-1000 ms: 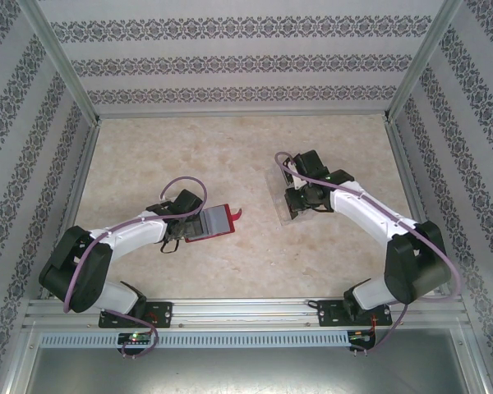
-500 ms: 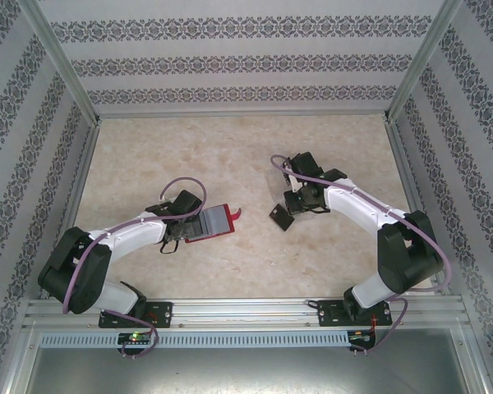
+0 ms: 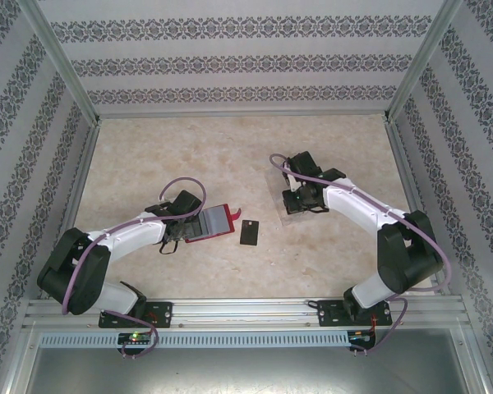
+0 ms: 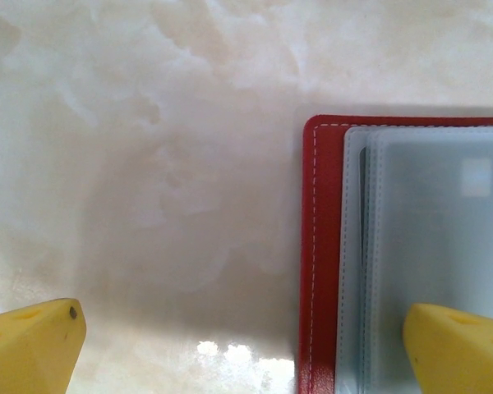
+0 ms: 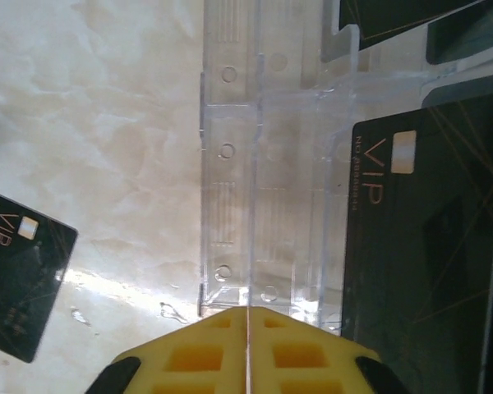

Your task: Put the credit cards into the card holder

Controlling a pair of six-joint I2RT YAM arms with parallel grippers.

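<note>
Now the right pincer (image 5: 248, 328), pressed together over the rack (image 5: 255, 205), should be spreading squarely over the card (image 5: 20, 275) to its left while the spread left pincer (image 4: 245, 338) is straddling the wallet (image 4: 319, 246).

Your table (image 4: 148, 205) presents a smooth, marble-patterned top, glossy enough to throw white glare. The card holder (image 4: 320, 246) shows a red, leather-like matt cover with white stitching. Its inner sleeves (image 4: 427, 222) are frosted, greyish plastic. You have a rack (image 5: 263, 164) of clear, glossy moulded plastic. The credit cards (image 5: 20, 275) are smooth black plastic with a slight sheen and gold print.
</note>
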